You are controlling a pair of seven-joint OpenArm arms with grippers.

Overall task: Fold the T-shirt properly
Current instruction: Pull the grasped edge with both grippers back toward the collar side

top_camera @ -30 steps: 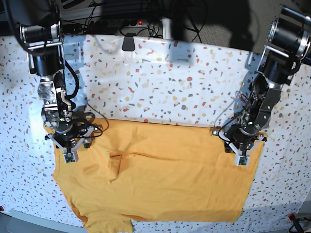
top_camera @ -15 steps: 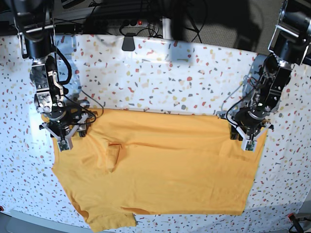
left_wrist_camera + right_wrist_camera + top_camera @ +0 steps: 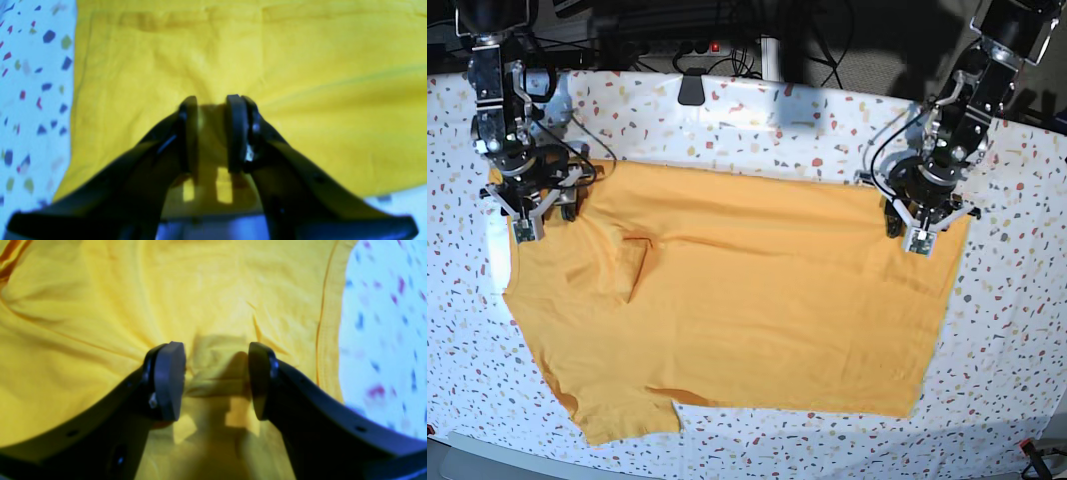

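Both grippers' fingers (image 3: 238, 133) pinch T-shirt (image 3: 747, 300) corners.

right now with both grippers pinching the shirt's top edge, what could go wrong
The right gripper has only a small bunched tuck of the T-shirt between widely spaced pads, so the cloth may slip out. The left gripper pinches a narrower fold; uneven pulling could skew the edge. A crease near the collar may get folded in.
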